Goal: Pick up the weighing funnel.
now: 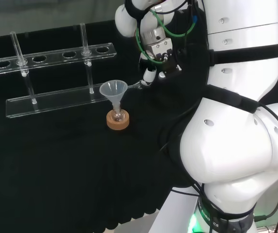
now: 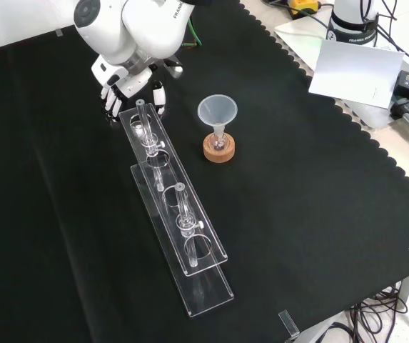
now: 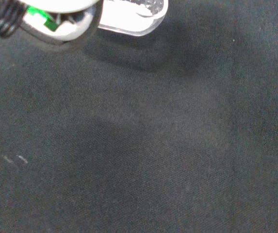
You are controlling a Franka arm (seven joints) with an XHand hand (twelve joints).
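Clear weighing funnel (image 1: 137, 85) at the tips of the hand's (image 1: 155, 48) down-pointing fingers (image 1: 149, 75), low over the black surface (image 2: 297, 200), right of the funnel (image 1: 112, 91) in head view. I can't tell whether they pinch it.

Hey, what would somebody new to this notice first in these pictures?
The big white arm looms at the head view's right. On the cloth, a funnel stands mouth up in a small flask on a cork ring. Beside it in the front view lies a long clear rack with two tubes, the hand hanging at its far end.
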